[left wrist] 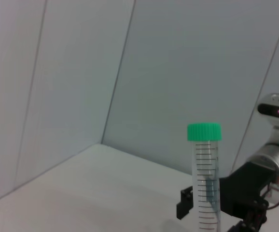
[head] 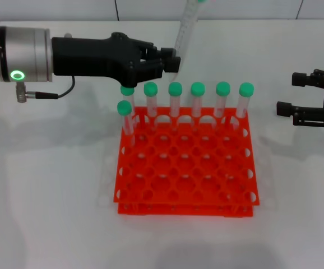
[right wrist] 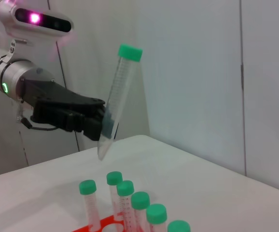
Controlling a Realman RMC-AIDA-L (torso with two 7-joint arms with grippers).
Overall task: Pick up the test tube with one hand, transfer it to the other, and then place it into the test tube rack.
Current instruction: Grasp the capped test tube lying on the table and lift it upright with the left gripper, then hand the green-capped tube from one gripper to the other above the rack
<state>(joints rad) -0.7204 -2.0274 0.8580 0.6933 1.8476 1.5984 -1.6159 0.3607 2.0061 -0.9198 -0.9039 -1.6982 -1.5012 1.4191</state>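
Your left hand (head: 170,63) is clamped low on the test tube (head: 183,35), cap tilted up; your right hand (head: 296,95), fingers spread and empty, waits well apart across the test tube rack (head: 187,168).

Cut off by the head view's top edge: cap of the test tube (head: 183,33); hidden behind the left gripper (head: 172,63): part of its lower end; cropped in the right wrist view: almost all of the test tube rack (right wrist: 98,226).
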